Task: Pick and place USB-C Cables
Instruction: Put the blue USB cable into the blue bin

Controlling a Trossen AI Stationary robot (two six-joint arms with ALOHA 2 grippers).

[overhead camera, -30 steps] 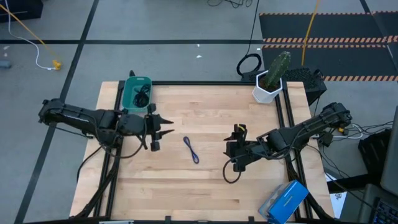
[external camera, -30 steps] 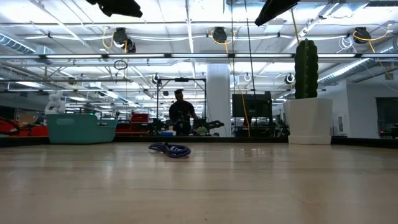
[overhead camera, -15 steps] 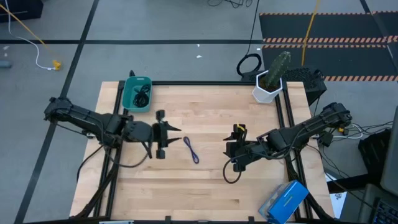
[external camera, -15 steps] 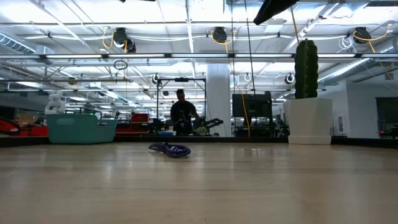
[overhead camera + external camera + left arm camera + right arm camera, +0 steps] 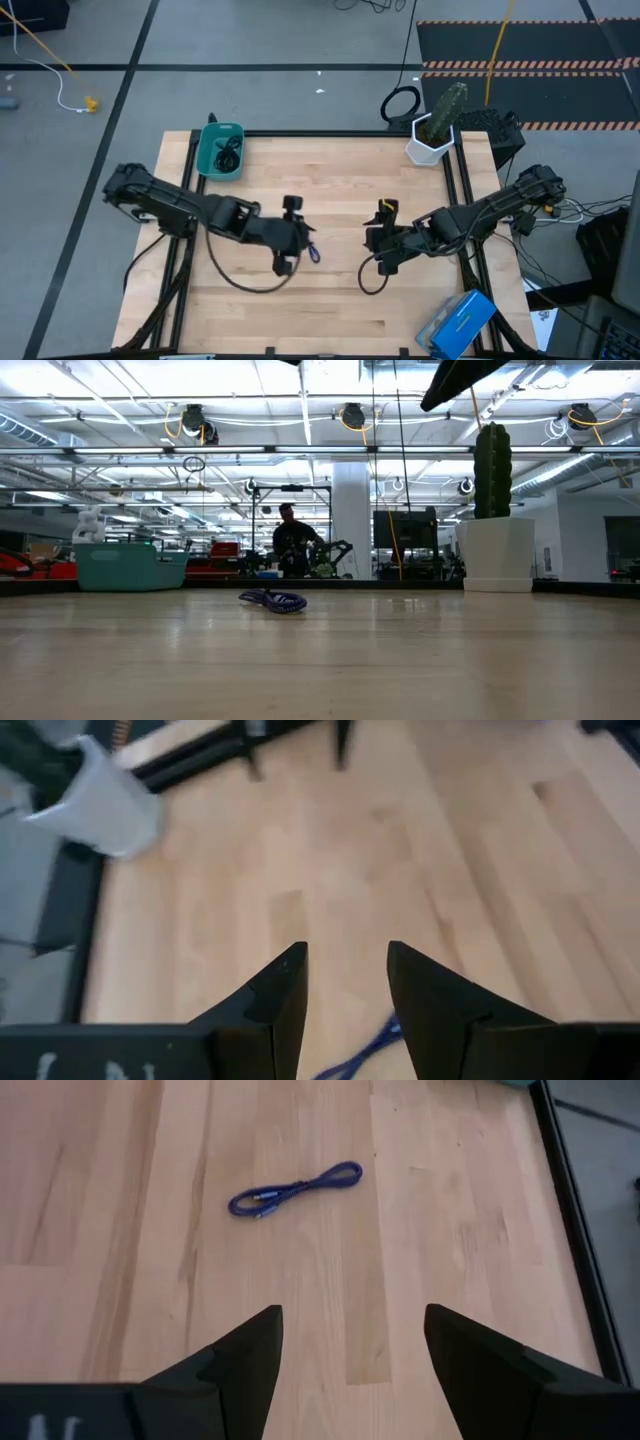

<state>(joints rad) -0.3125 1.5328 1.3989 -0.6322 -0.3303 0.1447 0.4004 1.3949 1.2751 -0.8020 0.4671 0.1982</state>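
Note:
The blue-purple USB-C cable lies flat on the wooden table near its middle. It also shows in the low view and the right wrist view. Black cables lie coiled in the teal tray at the far left. My left gripper is open above the blue-purple cable, which shows between its fingers. My right gripper is open and empty to the right of the cable, above the table.
A white pot with a cactus stands at the table's far right corner. A blue box lies at the near right edge. A person stands in the room beyond the table. Bare wood lies around the cable.
My left gripper has gone toward the table's right edge, from beside the teal tray to over the blue-purple cable. The cable has stayed where it was.

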